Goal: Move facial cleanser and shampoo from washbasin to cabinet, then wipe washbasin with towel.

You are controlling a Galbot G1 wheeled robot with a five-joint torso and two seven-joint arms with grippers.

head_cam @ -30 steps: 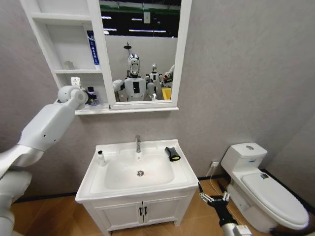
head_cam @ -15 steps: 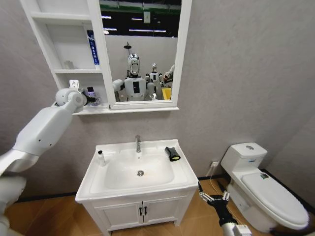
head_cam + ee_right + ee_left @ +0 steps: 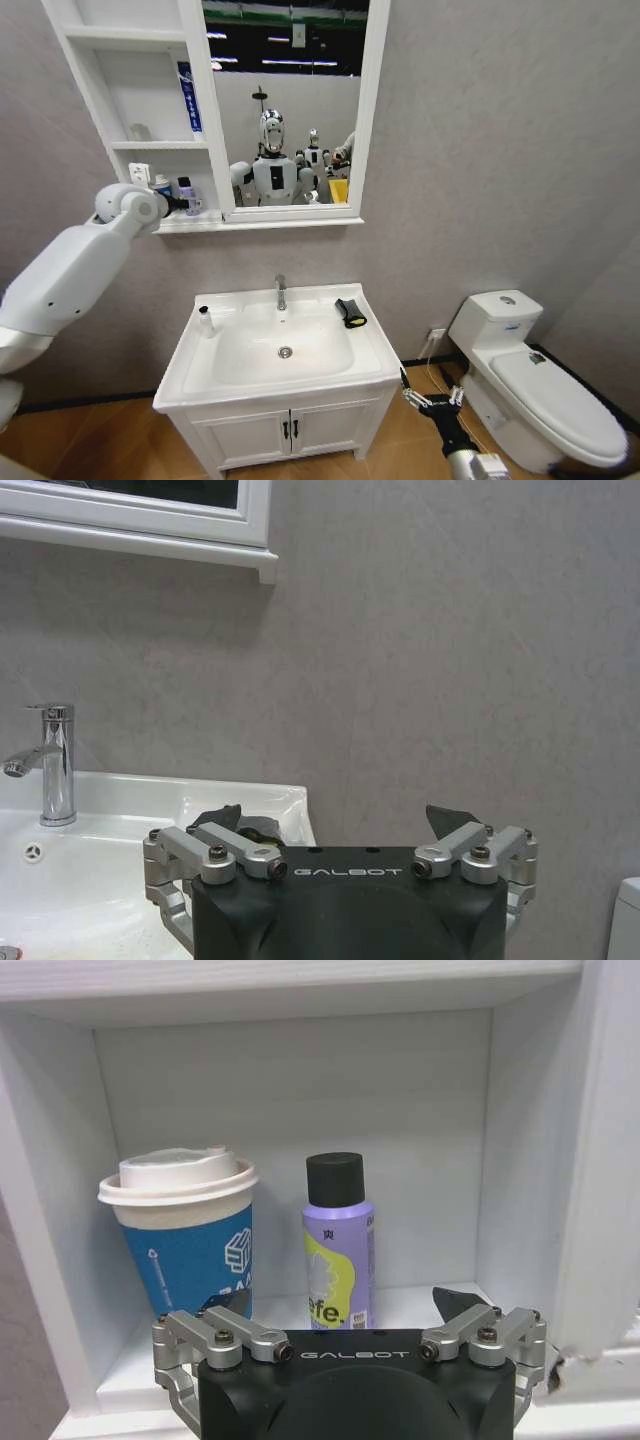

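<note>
Left gripper, jaws released and empty, faces the purple black-capped bottle reading "efe", standing just beyond them in the white wall-hung cabinet niche, right of a blue-sleeved paper cup; right gripper hangs spread wide, low on the right.

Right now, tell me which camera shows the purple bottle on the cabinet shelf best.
The left wrist view: the purple bottle stands upright beside a paper cup, close and unobstructed. In the head view it is small, next to the left gripper.
</note>
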